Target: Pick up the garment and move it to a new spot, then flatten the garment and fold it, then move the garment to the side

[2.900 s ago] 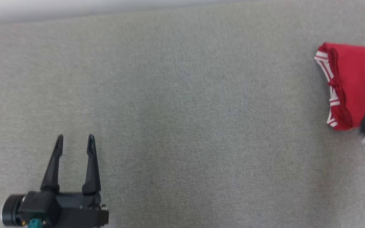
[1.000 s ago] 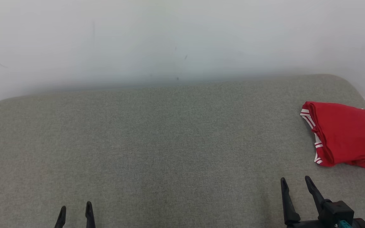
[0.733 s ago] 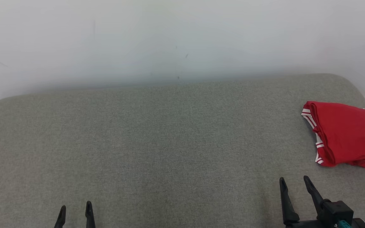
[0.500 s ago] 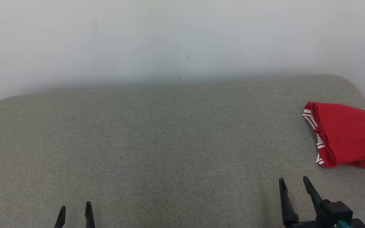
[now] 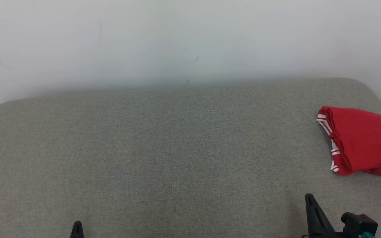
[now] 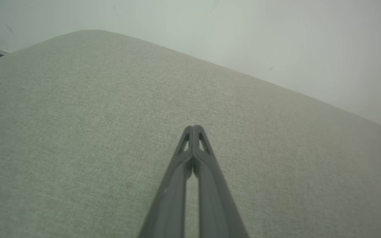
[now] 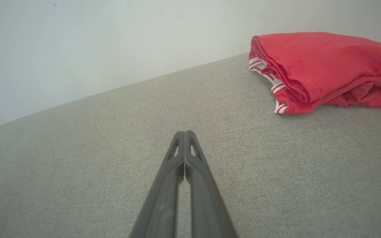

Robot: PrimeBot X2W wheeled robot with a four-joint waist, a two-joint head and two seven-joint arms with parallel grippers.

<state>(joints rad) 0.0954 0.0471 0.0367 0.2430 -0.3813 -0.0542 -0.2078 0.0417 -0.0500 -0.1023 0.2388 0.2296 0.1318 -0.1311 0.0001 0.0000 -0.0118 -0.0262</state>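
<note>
Since the frame half a second ago, both pincers are no longer standing spread. The left gripper (image 6: pixel 193 127) is now showing its two fingers pressed together tip to tip with nothing between them, and the right gripper (image 7: pixel 185 132) is showing the same. Both are hanging low over the grey padded surface (image 5: pixel 177 148), well short of the cloth. The garment (image 5: pixel 362 143) has not shifted: it is lying folded in a compact red bundle at the far right end of the surface, near its rounded corner and ahead and to the right of the right gripper.

Handling assessment: the garment is looking soft, light and limp, a knit that is likely to sag and unfold if lifted by one layer alone. The white-striped trim is showing along its left edge, where the layers are stacking. In my judgement, the folded edge is offering the soundest hold, pinched through all layers. With the bundle already lying at the side, the task is appearing close to complete.
</note>
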